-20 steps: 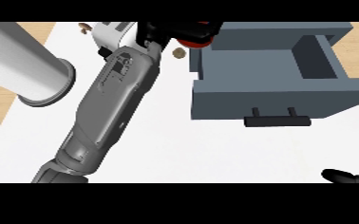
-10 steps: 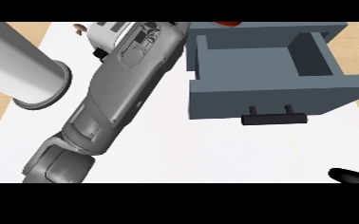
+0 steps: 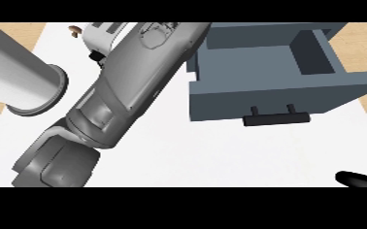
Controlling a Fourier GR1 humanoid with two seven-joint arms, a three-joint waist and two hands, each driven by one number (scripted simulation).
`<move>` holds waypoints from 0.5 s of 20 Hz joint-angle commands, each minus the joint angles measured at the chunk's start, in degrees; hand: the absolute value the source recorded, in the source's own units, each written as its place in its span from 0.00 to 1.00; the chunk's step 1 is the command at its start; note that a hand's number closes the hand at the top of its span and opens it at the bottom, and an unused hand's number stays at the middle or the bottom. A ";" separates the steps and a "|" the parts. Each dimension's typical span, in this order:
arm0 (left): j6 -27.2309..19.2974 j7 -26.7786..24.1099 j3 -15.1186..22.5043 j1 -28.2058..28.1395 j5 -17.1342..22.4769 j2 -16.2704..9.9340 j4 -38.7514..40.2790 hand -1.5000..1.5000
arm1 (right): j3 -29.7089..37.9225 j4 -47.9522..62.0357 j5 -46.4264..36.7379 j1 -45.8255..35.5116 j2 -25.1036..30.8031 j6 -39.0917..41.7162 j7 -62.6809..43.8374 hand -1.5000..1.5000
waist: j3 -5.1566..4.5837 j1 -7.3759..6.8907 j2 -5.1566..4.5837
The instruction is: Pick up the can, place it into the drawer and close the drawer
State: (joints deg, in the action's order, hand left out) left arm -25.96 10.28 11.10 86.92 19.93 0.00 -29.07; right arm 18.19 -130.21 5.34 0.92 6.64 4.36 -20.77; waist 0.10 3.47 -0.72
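Note:
The grey-blue drawer (image 3: pixel 276 96) stands pulled open at the right of the head view, its black handle (image 3: pixel 277 118) facing me. The part of its inside that shows holds nothing. My left forearm (image 3: pixel 125 92) slants from the lower left up to the top centre, next to the drawer's left wall. The left hand lies beyond the picture's top edge and does not show. The can is nowhere in view. Of my right hand (image 3: pixel 351 178), only a black tip pokes in at the lower right corner.
A large grey cylinder (image 3: pixel 28 85) stands at the left edge. A white appliance (image 3: pixel 100 34) sits at the top left, partly hidden behind my forearm, with a small brown thing (image 3: pixel 74 29) beside it. The white counter (image 3: pixel 215 150) stretches in front of the drawer.
My left arm has stretched farther forward and to the right. The hand, with the red can it held, has passed out of view at the top edge. The right hand has stayed put.

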 commanded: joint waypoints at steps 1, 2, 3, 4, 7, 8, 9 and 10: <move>-1.33 -0.87 2.71 3.48 2.87 0.00 4.42 1.00 | -3.07 2.17 -3.45 -2.31 -0.58 -0.39 1.91 0.00 | 0.05 0.81 -0.39; -2.36 -1.88 3.64 2.99 3.14 0.00 5.40 1.00 | 1.27 2.85 0.94 -3.58 2.26 0.28 -0.29 0.00 | 0.09 1.72 -0.48; -1.85 -2.43 3.57 3.75 3.49 0.00 6.21 1.00 | 0.08 4.02 0.64 -2.14 1.32 1.28 1.55 0.00 | 0.10 1.75 -0.55; -4.08 -3.39 4.98 3.08 3.53 0.00 6.49 1.00 | -2.60 0.55 -1.84 -1.95 0.13 -0.26 -1.26 0.00 | 0.05 1.85 -0.45; -5.59 -3.59 3.79 4.92 4.04 0.00 9.62 0.00 | 0.94 3.50 0.61 -4.10 2.73 0.74 0.14 0.00 | 0.10 1.91 -0.70; -8.07 -4.12 6.02 4.94 4.08 0.00 8.83 0.00 | -0.60 3.50 0.02 -5.20 2.56 0.25 -1.84 0.00 | 0.09 2.18 -0.63; -8.29 -4.49 4.92 5.12 4.37 0.00 10.16 0.00 | 0.49 2.48 1.39 -2.38 2.14 1.43 0.11 0.00 | 0.12 2.39 -0.59; -8.96 -3.87 6.84 4.20 5.75 0.00 8.87 0.00 | -0.58 3.49 -0.56 -3.66 1.30 0.03 0.33 0.00 | 0.10 2.27 -0.52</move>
State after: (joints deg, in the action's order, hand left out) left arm -31.97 6.91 15.95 90.87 23.95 -0.01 -21.32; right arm 17.70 -127.60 5.17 -2.11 8.06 4.73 -20.90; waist 0.19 5.27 -1.21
